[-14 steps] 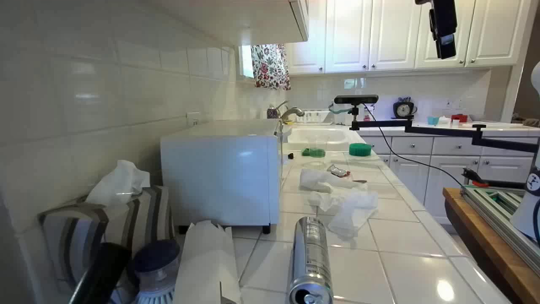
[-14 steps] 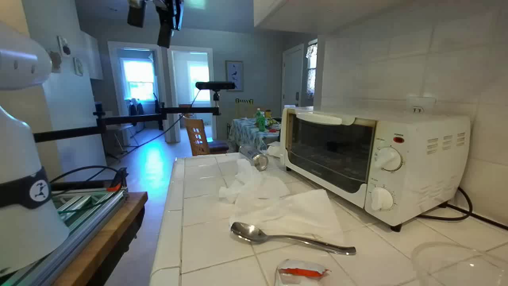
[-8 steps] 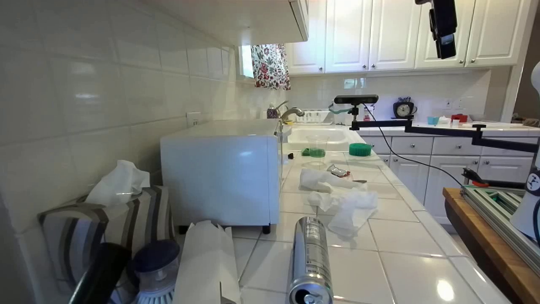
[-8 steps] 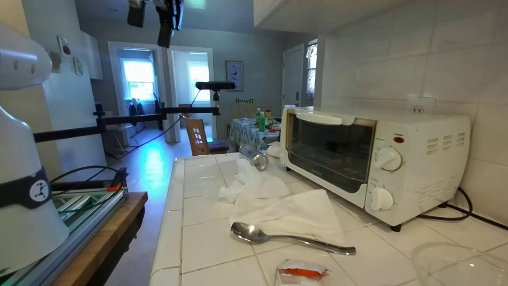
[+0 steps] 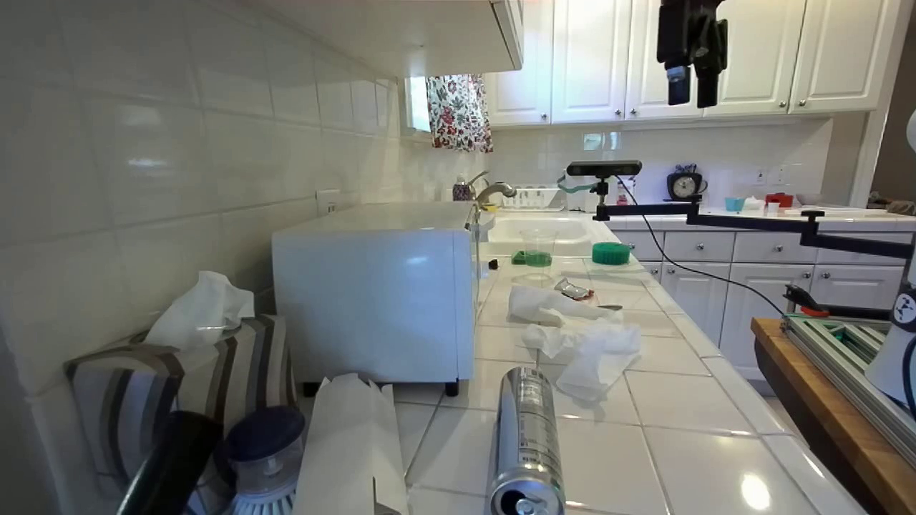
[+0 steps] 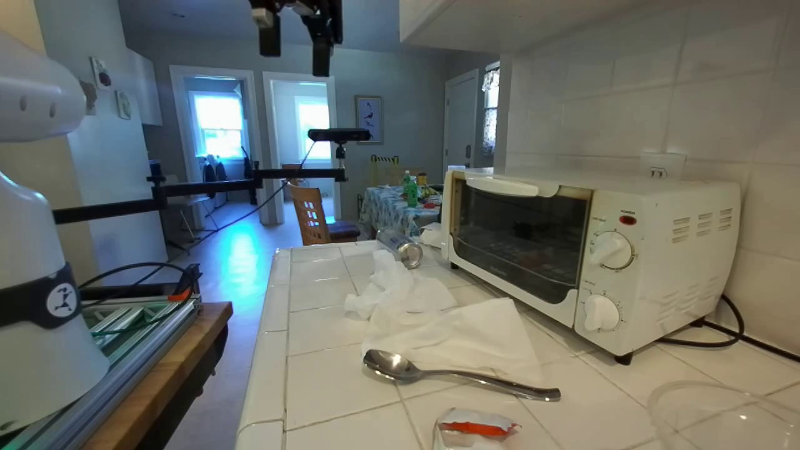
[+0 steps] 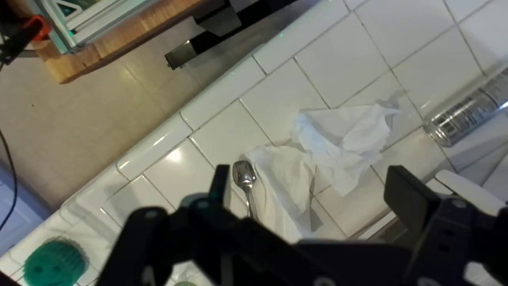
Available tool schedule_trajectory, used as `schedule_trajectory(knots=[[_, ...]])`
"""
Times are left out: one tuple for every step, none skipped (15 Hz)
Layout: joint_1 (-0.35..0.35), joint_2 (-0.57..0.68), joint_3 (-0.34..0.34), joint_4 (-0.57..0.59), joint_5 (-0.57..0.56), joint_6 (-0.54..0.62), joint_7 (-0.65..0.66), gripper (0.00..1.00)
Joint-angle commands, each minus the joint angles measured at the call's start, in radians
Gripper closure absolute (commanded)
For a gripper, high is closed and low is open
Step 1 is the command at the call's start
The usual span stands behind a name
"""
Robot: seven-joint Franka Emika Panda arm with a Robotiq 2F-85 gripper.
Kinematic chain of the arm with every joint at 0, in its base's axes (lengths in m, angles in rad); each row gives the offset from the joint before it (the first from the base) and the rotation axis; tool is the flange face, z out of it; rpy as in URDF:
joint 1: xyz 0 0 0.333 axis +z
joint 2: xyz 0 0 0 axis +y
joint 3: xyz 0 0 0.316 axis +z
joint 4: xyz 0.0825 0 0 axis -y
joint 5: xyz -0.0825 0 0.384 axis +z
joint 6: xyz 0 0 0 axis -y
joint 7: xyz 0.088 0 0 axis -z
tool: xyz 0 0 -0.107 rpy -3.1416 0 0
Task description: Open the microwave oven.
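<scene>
The microwave oven (image 6: 675, 262) is a white box on the tiled counter. Its dark-windowed front door (image 6: 519, 231) is closed, with a white handle (image 6: 512, 185) along the top edge. An exterior view shows its plain side (image 5: 372, 307). In the wrist view a strip of its front (image 7: 381, 228) shows at lower right, mostly behind the gripper. My gripper (image 5: 693, 86) hangs high above the counter, in front of and well apart from the oven, fingers down. It also shows at the top of an exterior view (image 6: 296, 56). In the wrist view its fingers (image 7: 311, 178) are wide apart with nothing between.
Paper towel sheets (image 6: 450, 331), a spoon (image 6: 462, 375) and a wrapper (image 6: 475, 428) lie before the oven. A can (image 5: 528, 443) lies on its side. A clear cup (image 5: 537, 247) and green lid (image 5: 610, 253) stand farther along. An upper cabinet (image 5: 401, 36) overhangs the oven. A camera arm (image 6: 250, 181) crosses behind.
My gripper has moved toward the oven's side of the counter and turned, so both fingers now show in both exterior views. The oven and the loose objects have not moved.
</scene>
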Motion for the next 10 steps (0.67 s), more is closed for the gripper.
schedule_trajectory(knots=[[-0.041, 0.007, 0.007, -0.030, 0.068, 0.110, 0.124, 0.00], [-0.046, 0.008, 0.004, -0.046, 0.082, 0.156, 0.152, 0.00], [-0.052, 0.010, 0.003, -0.061, 0.096, 0.204, 0.181, 0.00], [-0.054, 0.011, 0.003, -0.080, 0.113, 0.251, 0.210, 0.00], [-0.055, 0.010, 0.006, -0.103, 0.127, 0.306, 0.240, 0.00], [-0.055, 0.008, 0.009, -0.124, 0.142, 0.361, 0.268, 0.00], [-0.051, 0.007, 0.011, -0.144, 0.158, 0.418, 0.295, 0.00], [-0.048, 0.006, 0.014, -0.162, 0.173, 0.476, 0.321, 0.00], [-0.048, 0.008, 0.019, -0.175, 0.180, 0.536, 0.346, 0.00], [-0.049, 0.013, 0.024, -0.185, 0.181, 0.588, 0.365, 0.00]])
